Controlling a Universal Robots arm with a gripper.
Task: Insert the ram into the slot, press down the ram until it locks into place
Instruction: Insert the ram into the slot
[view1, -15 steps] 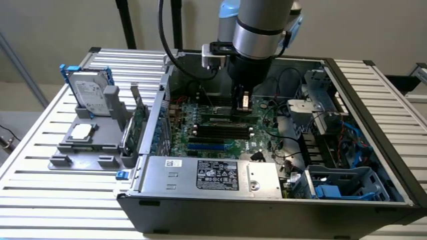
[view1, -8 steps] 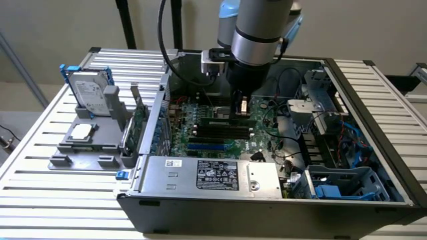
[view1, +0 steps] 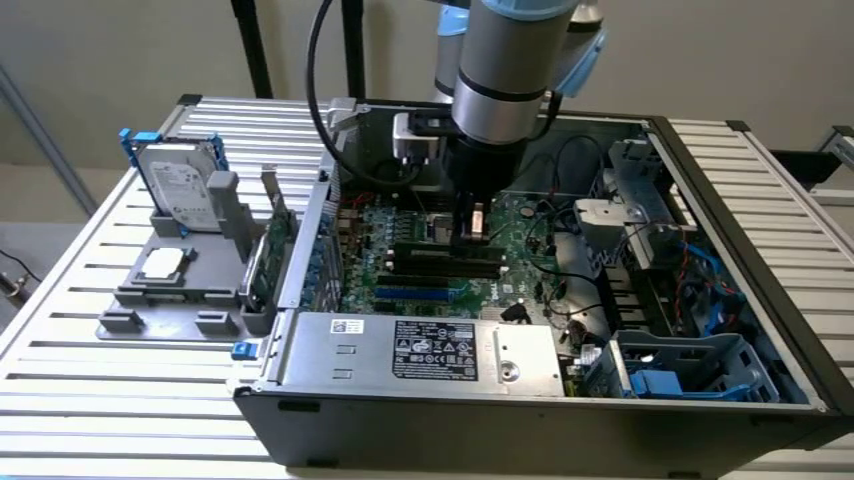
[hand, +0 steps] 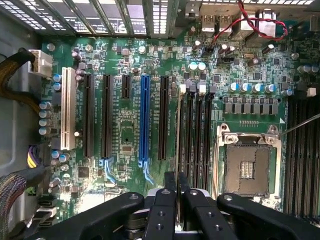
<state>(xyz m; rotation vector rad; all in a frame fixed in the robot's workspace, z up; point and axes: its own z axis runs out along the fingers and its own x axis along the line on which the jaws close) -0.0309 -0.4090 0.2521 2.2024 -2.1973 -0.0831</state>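
My gripper (hand: 177, 196) reaches down into the open computer case, over the green motherboard (hand: 130, 130). Its black fingers (hand: 162, 210) are shut on the ram (hand: 178, 130), which I see edge-on as a thin pale strip running away from the fingertips. The strip lies along the outer side of a bank of parallel black memory slots (hand: 190, 135), beside the slot nearest the blue one. Whether the ram's edge has entered a slot is hidden. In the exterior view the gripper (view1: 470, 232) hangs just above the black slots (view1: 447, 262) at the board's middle.
A silver CPU socket (hand: 248, 162) sits beside the slot bank, with more black memory slots (hand: 302, 150) past it. A blue slot (hand: 145, 117), long black expansion slots (hand: 106, 115) and a white slot (hand: 68, 107) lie on the other side. The power supply (view1: 427, 350) and drive cage (view1: 681, 365) border the board.
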